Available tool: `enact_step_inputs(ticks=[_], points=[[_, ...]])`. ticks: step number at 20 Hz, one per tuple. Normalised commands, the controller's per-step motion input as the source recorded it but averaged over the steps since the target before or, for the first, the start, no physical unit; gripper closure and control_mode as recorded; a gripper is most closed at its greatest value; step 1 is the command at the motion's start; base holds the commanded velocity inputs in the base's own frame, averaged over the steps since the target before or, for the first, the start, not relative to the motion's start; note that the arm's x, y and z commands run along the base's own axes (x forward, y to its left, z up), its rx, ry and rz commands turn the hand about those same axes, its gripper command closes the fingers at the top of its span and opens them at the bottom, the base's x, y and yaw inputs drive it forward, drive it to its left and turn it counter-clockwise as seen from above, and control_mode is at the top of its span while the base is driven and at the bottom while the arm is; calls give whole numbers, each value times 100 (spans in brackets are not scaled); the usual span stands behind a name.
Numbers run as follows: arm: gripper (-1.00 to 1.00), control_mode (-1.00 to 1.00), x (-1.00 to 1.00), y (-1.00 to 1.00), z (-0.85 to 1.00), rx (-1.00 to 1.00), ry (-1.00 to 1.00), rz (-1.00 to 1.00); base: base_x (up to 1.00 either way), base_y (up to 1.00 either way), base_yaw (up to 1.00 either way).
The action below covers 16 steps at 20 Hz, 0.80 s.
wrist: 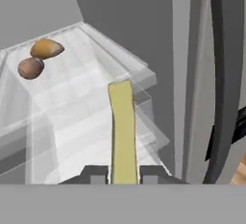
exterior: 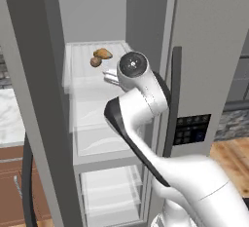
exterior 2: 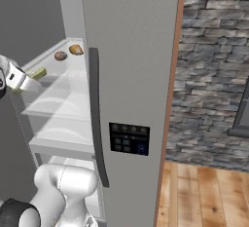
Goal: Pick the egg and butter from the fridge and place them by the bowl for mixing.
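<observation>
End effector (wrist: 124, 176) clamped around slim olive-yellow butter (wrist: 122, 131) (matte, flat-sided stick)

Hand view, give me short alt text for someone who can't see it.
The tool grips the butter, an olive-yellow stick pointing into the open fridge. Far back on the glass shelf, the dark brown egg sits beside an orange-tan lump.

One egg (wrist: 30, 68), one orange-tan lump (wrist: 46, 48), one butter stick (wrist: 123, 131), one fridge (exterior 2: 131, 75).
</observation>
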Motion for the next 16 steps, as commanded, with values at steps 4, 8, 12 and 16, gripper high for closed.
enact_step_inputs(ticks=[4,8,12,16], points=[[100,-100,-100,-76,-51,26,25,-7,0,0,0],[100,-100,-100,-100,-45,16,1,0,0,0,0],[100,-100,-41,-40,-3,0,-8,1,0,0,0],[100,-100,-3,0,0,0,0,0,0,0,0]])
